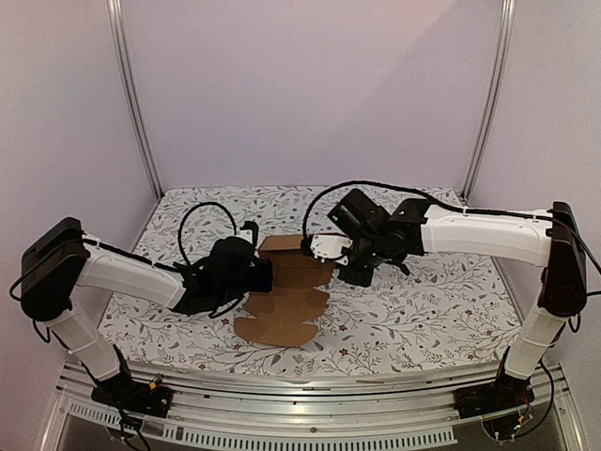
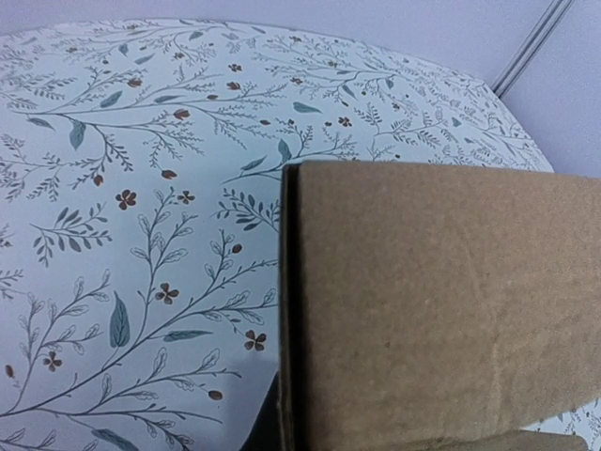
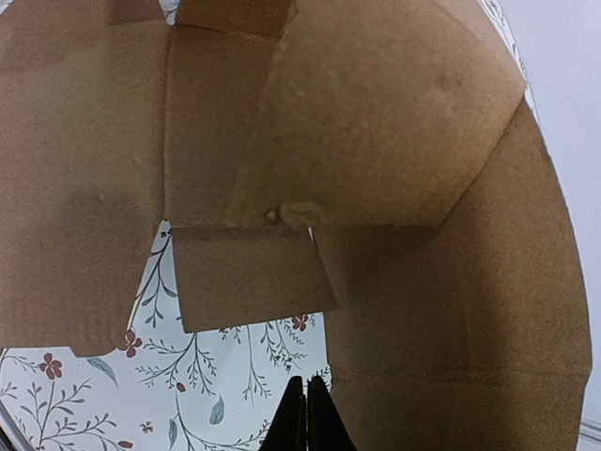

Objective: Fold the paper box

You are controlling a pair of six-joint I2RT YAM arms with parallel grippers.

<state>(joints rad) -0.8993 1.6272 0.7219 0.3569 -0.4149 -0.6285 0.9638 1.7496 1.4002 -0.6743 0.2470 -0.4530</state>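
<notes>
Cardboard panels of the paper box (image 1: 286, 315) stand partly raised mid-bench (image 1: 423, 310); most folding seems left. Left gripper (image 1: 246, 274) apparently pinches one panel; right gripper (image 3: 305, 399) is closed, empty

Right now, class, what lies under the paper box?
The flowered tablecloth shows around the paper box; anything directly beneath its flat panels is covered and cannot be seen.

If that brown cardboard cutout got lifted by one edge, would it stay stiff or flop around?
The paper box would probably stay stiff within each panel but hinge at its creases: some flaps stand up while others lie flat. It looks thin, so likely light and easy to slide across the tablecloth. Flat-sided, it seems unlikely to roll.
</notes>
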